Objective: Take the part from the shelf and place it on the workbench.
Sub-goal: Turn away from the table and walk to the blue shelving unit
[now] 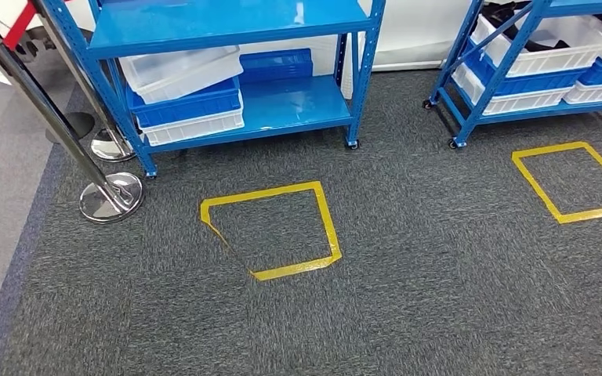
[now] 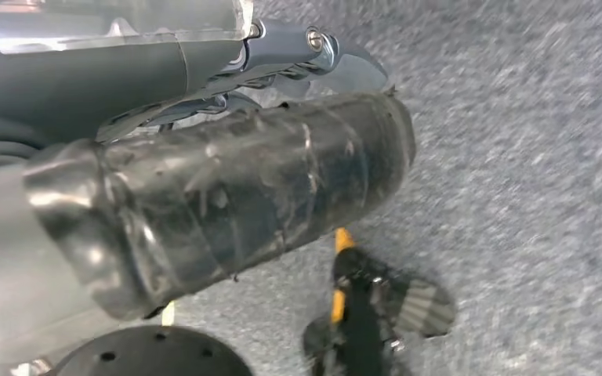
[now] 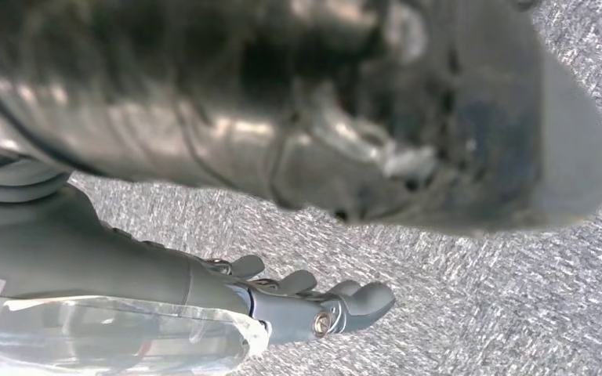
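Note:
A blue shelf (image 1: pixel 282 102) stands ahead on the left, with white and blue bins (image 1: pixel 184 98) stacked on its lower level. A second blue shelf (image 1: pixel 517 70) at the right carries white bins (image 1: pixel 545 47) with dark items in them; I cannot tell which one is the part. My left hand (image 2: pixel 227 180) hangs over the grey carpet, its thick thumb close to the camera and its fingers (image 2: pixel 306 55) apart with nothing in them. My right hand (image 3: pixel 298 301) also hangs above the carpet, its fingers (image 3: pixel 360 298) stretched out and holding nothing.
Two yellow tape squares mark the carpet, one (image 1: pixel 274 231) before the left shelf and one (image 1: pixel 572 180) before the right shelf. A chrome barrier post (image 1: pixel 110 196) with a round foot stands at the left, a second post (image 1: pixel 110 145) behind it.

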Robot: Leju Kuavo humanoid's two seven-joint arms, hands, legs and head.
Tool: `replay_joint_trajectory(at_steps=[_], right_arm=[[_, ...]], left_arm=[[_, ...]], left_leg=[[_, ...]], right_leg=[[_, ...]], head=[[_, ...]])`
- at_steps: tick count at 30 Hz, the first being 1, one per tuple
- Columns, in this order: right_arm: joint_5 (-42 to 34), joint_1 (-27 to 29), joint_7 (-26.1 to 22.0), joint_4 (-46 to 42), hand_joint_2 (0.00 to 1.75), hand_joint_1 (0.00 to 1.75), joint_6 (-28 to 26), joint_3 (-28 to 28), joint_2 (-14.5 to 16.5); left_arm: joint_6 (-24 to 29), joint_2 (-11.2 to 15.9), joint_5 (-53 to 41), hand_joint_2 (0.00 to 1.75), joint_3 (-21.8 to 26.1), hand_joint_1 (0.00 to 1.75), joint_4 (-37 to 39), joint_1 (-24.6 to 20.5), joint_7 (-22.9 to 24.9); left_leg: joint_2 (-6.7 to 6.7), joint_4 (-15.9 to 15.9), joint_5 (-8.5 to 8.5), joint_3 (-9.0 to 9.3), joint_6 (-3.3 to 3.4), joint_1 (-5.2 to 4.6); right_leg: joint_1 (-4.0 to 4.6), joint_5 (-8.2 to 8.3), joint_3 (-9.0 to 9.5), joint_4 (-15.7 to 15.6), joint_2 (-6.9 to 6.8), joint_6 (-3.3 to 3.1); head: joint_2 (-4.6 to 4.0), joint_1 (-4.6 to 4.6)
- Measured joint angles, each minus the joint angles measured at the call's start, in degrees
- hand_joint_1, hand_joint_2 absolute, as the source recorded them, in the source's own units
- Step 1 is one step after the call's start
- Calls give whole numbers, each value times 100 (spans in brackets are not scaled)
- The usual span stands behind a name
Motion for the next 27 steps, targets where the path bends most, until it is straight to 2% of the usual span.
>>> replay_joint_trajectory(at_steps=[1, 2, 3, 5, 6, 8, 9, 11, 12, 13, 14, 16, 17, 18, 19, 21, 22, 23, 25, 27], right_arm=[[0, 8, 1, 0, 0, 0, 0, 1, -1], [0, 20, 1, 0, 0, 0, 0, 1, -1], [0, 30, 1, 0, 0, 0, 0, 2, -2], [0, 37, 1, 1, 0, 0, 0, 2, -3], [-1, 37, 1, 2, 0, 0, 1, 2, -4], [-3, 33, 2, 2, 0, 0, 1, 2, -6], [-4, 38, 3, 1, 0, 0, 1, 3, -6], [-4, 54, 4, 0, 0, 0, 0, 4, -7], [-5, 59, 4, 0, 0, 0, 0, 4, -8], [-5, 55, 3, 0, 0, 0, 0, 4, -9], [-7, 51, 2, 0, 0, 0, 1, 4, -9], [-10, 48, 1, 0, 0, 0, 1, 4, -7], [-16, 54, 1, 1, 0, 0, 1, 4, -6], [-25, 61, 2, 1, 0, 0, -1, 4, -7], [-35, 68, 4, 2, 0, 0, -2, 4, -7], [-51, 72, 10, 2, 0, 0, -4, 5, -7], [-56, 69, 13, 2, 0, 0, -6, 5, -5], [-61, 65, 17, 1, 0, 0, -8, 6, -5], [-75, 48, 22, -1, 0, 0, -20, 7, -5], [-87, 15, 21, -4, 0, 0, -32, 8, -4]], left_arm=[[0, 1, 0, 0, 0, 0, 0, 0, -1], [0, 1, 1, 0, 0, 0, 0, 4, -1], [0, -1, 1, 0, 0, 0, 0, 15, -1], [0, -9, 0, 0, 0, 0, 0, 34, -4], [1, -13, -1, 0, 0, 0, 1, 35, -8], [2, -16, -1, 0, 0, 0, 2, 18, -17], [2, -16, -1, 0, 0, 0, 2, 10, -20], [4, -11, 0, 0, 1, 0, 2, 3, -26], [6, -8, 0, 0, 1, 0, 2, -3, -30], [8, -4, 1, 0, 1, 0, 2, -8, -33], [9, -3, 2, 0, 1, 0, 2, -12, -37], [9, -8, 5, 0, 1, 0, 2, -6, -43], [10, -9, 6, 0, 1, 0, 2, 2, -45], [14, -10, 12, 0, 1, 0, 2, 16, -48], [16, -9, 17, 0, 1, 0, 2, 31, -49], [21, -7, 25, 0, 1, 0, 7, 63, -49], [21, -5, 27, 0, 1, 0, 10, 72, -49], [22, -5, 28, 0, 2, 0, 13, 75, -48], [22, -10, 31, 0, 1, 0, 15, 63, -47], [22, -14, 32, 0, 1, 0, 15, 44, -49]], left_leg=[[-7, 5, -30, 16, 6, -3], [-15, 8, -65, 45, 3, -4], [-24, 11, -106, 89, -7, -4], [-34, 12, -203, 204, -44, -1], [-34, 16, -249, 262, -72, -3], [-32, 23, -324, 320, -146, -9], [-30, 34, -340, 353, -182, -15], [-22, 112, -357, 379, -242, -13], [-16, 270, -358, 310, -267, -10], [-10, 531, -384, 157, -295, 0], [-3, 873, -446, -69, -321, 13], [-2, 1490, -691, -570, -366, 34], [-2, 1607, -782, -745, -376, 41], [-2, 1559, -784, -844, -377, 45], [-2, 1342, -651, -863, -368, 47], [3, 690, -65, -789, -322, 33], [5, 449, 163, -746, -292, 15], [3, 315, 312, -702, -261, -5], [-12, 256, 280, -596, -189, -23], [-23, 197, 221, -439, -106, -12]], right_leg=[[-2, -86, -198, 284, 0, 9], [-4, -63, -323, 410, -1, 13], [-5, 76, -346, 330, -1, 17], [-5, 572, -134, -318, -1, 7], [10, 711, -19, -647, 0, -12], [40, 768, 115, -999, -2, -101], [54, 711, 139, -1026, -4, -150], [39, 729, 240, -1075, -1, -242], [28, 706, 301, -1097, -2, -278], [15, 683, 360, -1118, -1, -306], [9, 647, 414, -1136, -4, -324], [6, 550, 520, -1146, -1, -337], [7, 491, 591, -1147, 5, -334], [7, 428, 673, -1147, 14, -328], [7, 361, 764, -1147, 22, -318], [12, 220, 921, -1144, 33, -279], [15, 147, 977, -1145, 37, -245], [16, 85, 1032, -1157, 38, -205], [18, 49, 1143, -1135, 39, -128], [10, 90, 1098, -874, 35, -80]], head=[[0, 3], [0, 3], [0, 4], [0, 5], [-1, 4], [-1, 4], [-1, -1], [0, -7], [0, -21], [0, -31], [0, -42], [0, -51], [0, -52], [0, -52], [0, -52], [0, -51], [0, -50], [0, -50], [0, -50], [0, -39]])
